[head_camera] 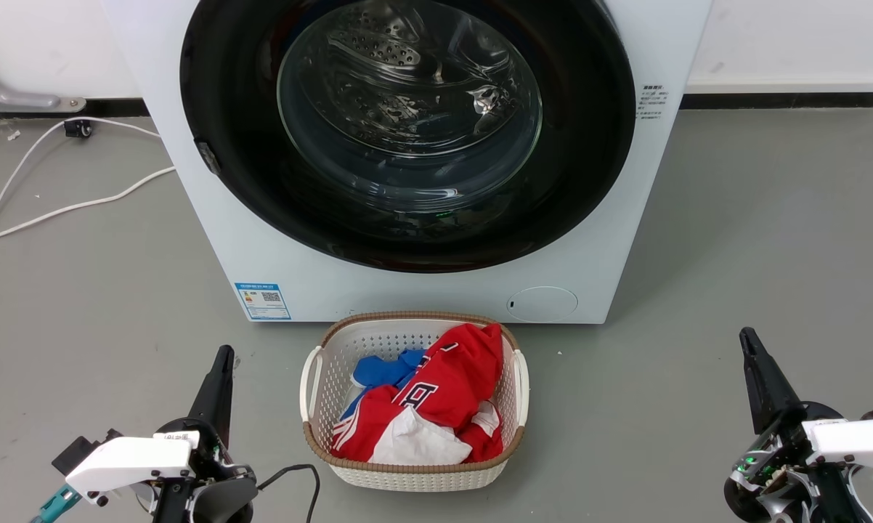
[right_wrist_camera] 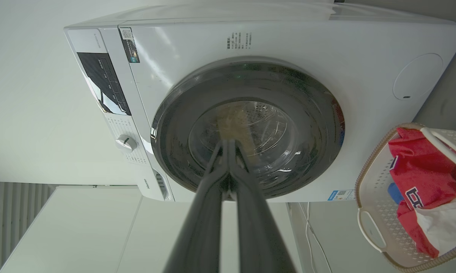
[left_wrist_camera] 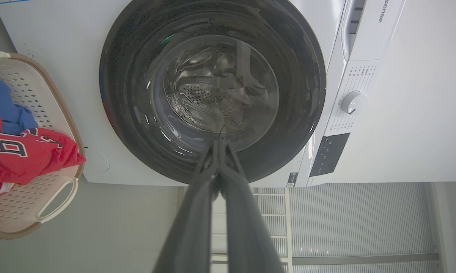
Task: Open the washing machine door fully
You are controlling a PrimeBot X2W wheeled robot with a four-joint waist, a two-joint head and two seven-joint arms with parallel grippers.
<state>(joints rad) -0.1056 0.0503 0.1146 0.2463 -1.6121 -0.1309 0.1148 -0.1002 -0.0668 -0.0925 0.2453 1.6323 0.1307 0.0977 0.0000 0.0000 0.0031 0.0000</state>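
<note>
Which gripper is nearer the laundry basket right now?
Left. The left gripper is just off the left side of the laundry basket; the right gripper is much farther off to its right. Both are shut.

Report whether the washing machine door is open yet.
No, the washing machine door sits closed, flush against the white machine body.

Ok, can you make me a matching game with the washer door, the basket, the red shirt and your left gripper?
Things:
1. washing machine door
2. basket
3. red shirt
4. left gripper

Match to:
A. lying in the basket
B. round, glossy black, closed
C. on the floor before the machine
D. shut, holding nothing

Pairs: 1-B, 2-C, 3-A, 4-D
</note>
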